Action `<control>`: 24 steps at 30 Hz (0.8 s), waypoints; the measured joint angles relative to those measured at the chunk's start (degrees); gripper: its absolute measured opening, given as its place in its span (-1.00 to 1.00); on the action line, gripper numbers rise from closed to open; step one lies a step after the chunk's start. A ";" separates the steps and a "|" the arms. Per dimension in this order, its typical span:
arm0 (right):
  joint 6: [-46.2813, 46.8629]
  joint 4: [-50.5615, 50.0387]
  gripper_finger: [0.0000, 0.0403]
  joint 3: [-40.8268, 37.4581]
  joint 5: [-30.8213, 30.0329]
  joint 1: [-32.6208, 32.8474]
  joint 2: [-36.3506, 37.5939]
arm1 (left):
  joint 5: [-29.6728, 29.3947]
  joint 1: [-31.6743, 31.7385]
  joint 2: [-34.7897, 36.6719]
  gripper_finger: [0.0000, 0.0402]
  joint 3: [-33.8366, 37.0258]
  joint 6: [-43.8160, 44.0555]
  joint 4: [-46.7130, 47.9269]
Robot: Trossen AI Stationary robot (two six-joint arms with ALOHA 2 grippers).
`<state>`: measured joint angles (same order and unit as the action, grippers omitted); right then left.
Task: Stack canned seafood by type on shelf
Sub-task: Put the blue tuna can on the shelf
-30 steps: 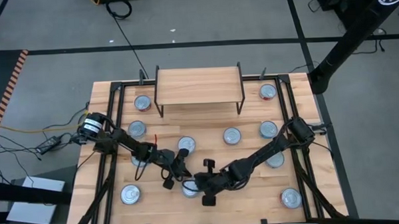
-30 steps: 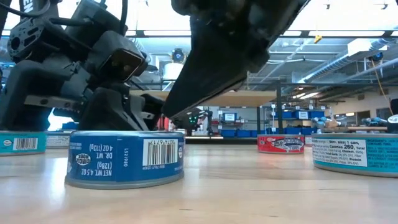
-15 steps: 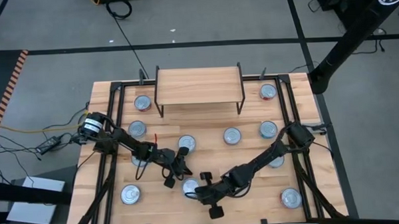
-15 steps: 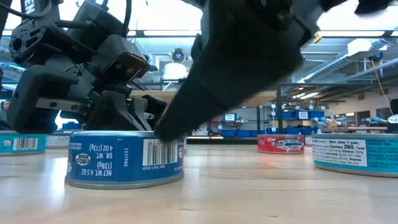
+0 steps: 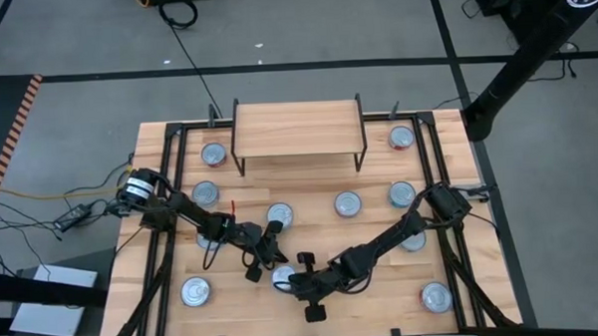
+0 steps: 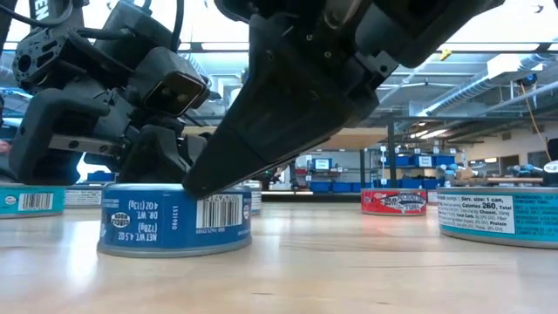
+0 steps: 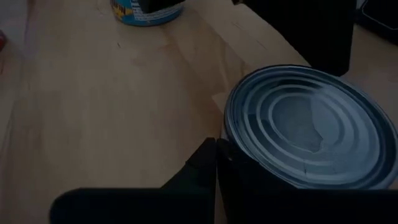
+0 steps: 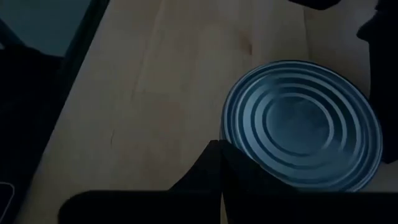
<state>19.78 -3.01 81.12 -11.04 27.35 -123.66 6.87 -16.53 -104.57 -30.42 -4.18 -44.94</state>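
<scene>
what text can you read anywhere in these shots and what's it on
"NET WT 4.5 OZ (128g)", printed upside down: blue can in the low view, between the two shut grippers.
"Calories 260", "Protein": teal can at the right edge.
Red can label: too small to read.
Barcode digits and the far-left teal can: too small.
Can lids in the wrist views: no text.

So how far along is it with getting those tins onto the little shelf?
Nothing looks done: the shelf is bare on top, and the tins lie scattered over the table. Right now both closed tools, left tool and right tool, press at one blue tin near the front. All the stacking remains.
</scene>
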 joint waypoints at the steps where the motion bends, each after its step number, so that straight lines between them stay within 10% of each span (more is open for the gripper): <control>1: 0.03 -0.05 -0.97 0.00 -0.41 0.00 0.00 | -0.01 0.00 0.00 -0.91 0.00 0.00 0.04; 24: 6.35 -4.19 -0.97 0.58 -8.62 -2.39 4.37 | -1.36 0.09 0.04 -0.91 0.01 -0.91 1.73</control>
<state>26.13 -7.20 81.70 -19.66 24.96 -119.28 5.52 -16.45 -104.53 -30.41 -5.09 -43.21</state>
